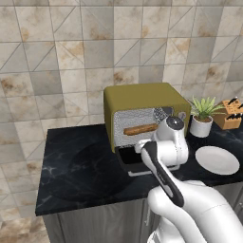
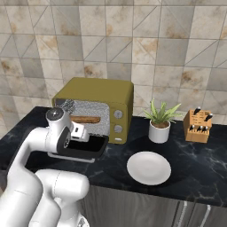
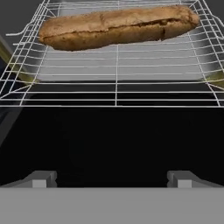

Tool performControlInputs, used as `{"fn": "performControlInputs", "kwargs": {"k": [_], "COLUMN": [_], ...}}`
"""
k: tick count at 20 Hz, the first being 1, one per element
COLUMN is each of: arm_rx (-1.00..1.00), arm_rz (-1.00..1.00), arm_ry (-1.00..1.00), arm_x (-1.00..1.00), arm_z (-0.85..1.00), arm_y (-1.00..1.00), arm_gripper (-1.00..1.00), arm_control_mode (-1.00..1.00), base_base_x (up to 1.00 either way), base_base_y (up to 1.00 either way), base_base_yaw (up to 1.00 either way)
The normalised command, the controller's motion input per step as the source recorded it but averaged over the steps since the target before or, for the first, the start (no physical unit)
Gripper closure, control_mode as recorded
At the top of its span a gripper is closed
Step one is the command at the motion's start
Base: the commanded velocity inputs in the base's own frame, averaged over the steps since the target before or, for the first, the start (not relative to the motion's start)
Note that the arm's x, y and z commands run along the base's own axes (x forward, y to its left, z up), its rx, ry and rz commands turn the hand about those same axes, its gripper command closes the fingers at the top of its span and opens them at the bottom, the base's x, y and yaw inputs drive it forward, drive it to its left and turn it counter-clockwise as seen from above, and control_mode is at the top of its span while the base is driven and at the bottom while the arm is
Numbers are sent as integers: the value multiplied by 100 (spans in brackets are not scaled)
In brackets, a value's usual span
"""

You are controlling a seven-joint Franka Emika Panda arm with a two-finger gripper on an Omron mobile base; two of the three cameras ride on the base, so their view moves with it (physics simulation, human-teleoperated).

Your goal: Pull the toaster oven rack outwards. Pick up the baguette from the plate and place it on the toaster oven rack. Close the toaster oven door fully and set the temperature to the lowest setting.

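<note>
Upper centre of the hand view: baguette [image 3: 118, 25] lying lengthwise on the pulled-out toaster oven rack [image 3: 116, 83], delivered. Below, end effector [image 3: 112, 178] spread wide, empty, facing the rack's front edge, likely for pushing it in; plate [image 2: 148, 168] bare.

- Oven [image 1: 142, 97]: boxy, olive-yellow, on the black counter against the tiled wall; grey knobs [image 2: 118, 121] on its right front.
- Door [image 2: 84, 147]: dark glass panel, folded down flat in front of the cavity.
- Rack [image 3: 117, 85]: silvery wire grid, level, reaching out over the door.
- Baguette [image 3: 118, 26]: orange-brown loaf lying crosswise on the rack, toward its far side.
- Plate [image 2: 148, 168]: round, white, bare, right of the oven and nearer.
</note>
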Motion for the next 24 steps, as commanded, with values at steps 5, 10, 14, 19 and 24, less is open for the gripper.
{"fn": "performControlInputs", "kwargs": {"k": [5, 10, 14, 19, 24], "arm_rx": [0, 0, 0, 0, 0], "arm_rz": [0, 0, 0, 0, 0], "arm_ry": [0, -2, -7, -12, -10], "arm_x": [18, 15, 12, 11, 8], "arm_z": [-19, -25, -24, -21, -25], "arm_y": [2, 3, 5, 9, 10], "arm_gripper": [-100, -100, -100, -100, -100], "arm_control_mode": [-100, -100, -100, -100, -100], "base_base_x": [0, 0, 0, 0, 0], "base_base_y": [0, 0, 0, 0, 0], "base_base_yaw": [0, 0, 0, 0, 0]}}
